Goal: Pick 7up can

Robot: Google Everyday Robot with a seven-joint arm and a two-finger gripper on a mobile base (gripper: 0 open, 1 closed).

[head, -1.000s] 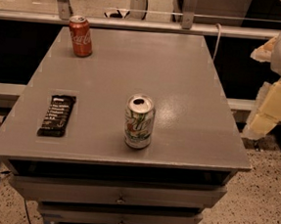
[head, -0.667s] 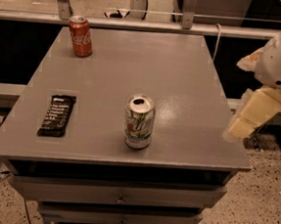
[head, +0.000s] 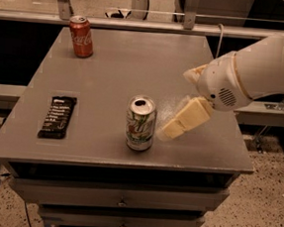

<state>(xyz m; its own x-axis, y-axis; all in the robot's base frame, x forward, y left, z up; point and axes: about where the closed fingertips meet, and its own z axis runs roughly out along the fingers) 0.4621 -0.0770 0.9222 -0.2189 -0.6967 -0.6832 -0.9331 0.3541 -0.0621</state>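
Observation:
The 7up can (head: 140,123), white and silver with green markings and an opened silver top, stands upright near the front middle of the grey table (head: 121,69). My gripper (head: 175,104) reaches in from the right on a white arm and hangs just right of the can, at about its height. Its cream fingers (head: 185,119) are spread apart and hold nothing. The lower fingertip is a small gap from the can's right side and does not touch it.
A red cola can (head: 81,35) stands at the table's far left corner. A black snack bar (head: 57,116) lies flat near the left edge. Drawers (head: 119,198) sit under the tabletop. A rail and glass run behind the table.
My arm has swung in from the right edge of the table to just beside the can. The can, cola can and snack bar have not moved.

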